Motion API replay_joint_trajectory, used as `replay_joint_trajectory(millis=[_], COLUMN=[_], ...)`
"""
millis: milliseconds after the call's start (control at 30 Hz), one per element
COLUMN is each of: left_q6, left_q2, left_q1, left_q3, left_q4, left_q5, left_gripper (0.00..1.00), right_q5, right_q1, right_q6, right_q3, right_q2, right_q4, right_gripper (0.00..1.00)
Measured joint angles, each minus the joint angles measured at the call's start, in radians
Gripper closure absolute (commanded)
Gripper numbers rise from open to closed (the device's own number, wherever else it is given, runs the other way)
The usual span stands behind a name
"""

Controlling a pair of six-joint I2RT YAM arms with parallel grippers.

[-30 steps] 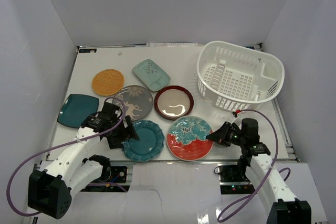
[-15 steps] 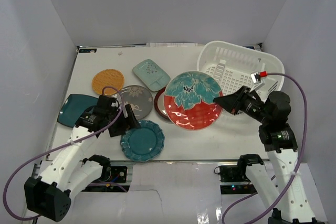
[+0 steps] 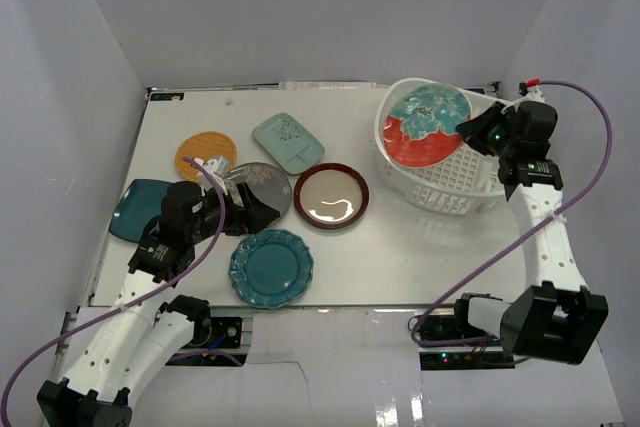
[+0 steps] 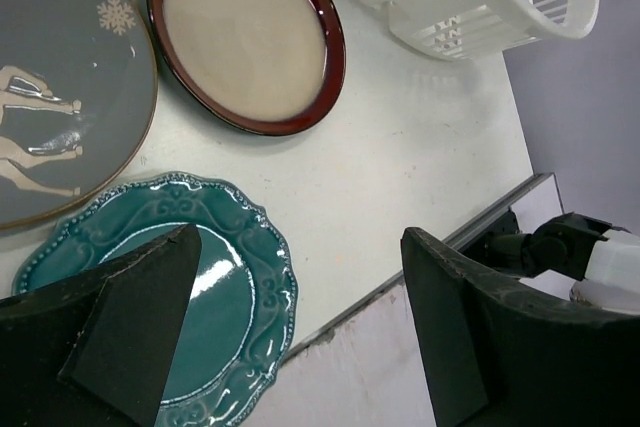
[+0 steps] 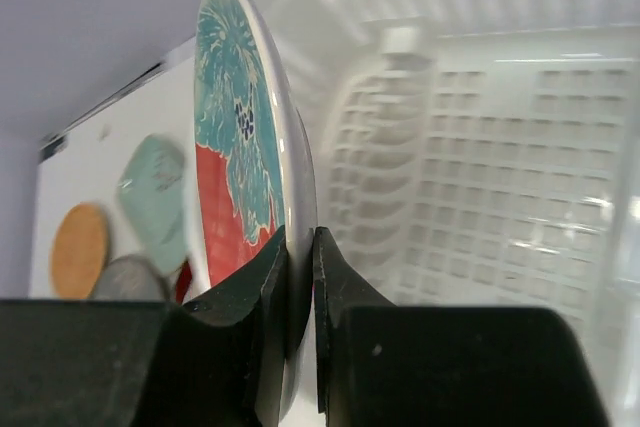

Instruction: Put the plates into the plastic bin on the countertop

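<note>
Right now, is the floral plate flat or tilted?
Tilted: the floral plate hangs over the basket, rim pinched by the right tool.

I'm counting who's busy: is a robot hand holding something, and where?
The right gripper pinches the red-and-teal floral plate by its rim. The left gripper is open and empty.

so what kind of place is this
Likely a robot test cell, not a kitchen: plain white walls box in a white countertop, with left arm and right arm mounted at its near edge.
</note>
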Motion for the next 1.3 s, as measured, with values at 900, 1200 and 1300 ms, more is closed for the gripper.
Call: replay_joint_trajectory(millis=[900, 1200, 1300], left_q6=[0.150, 0.151, 0.149], left_q2=[0.039, 0.025, 0.005], left_q1=[-0.056, -0.057, -0.057], left_q3=[0.002, 0.005, 0.026], left_q4=[0.101, 0.099, 0.097], left_q5=[-0.068, -0.137, -0.183], left_gripper=[0.09, 0.09, 0.09], right_q5=[0.218, 0.175, 0.158], right_q1=[-0.121, 0.478, 0.729], right_q6=[-0.038, -0.055, 0.008], right_q3=[-0.082, -0.174, -0.327], right_q2=[0.254, -0.035, -0.054], right_q4=[0.119, 0.193, 0.286], right_gripper=[0.12, 0.53, 0.63])
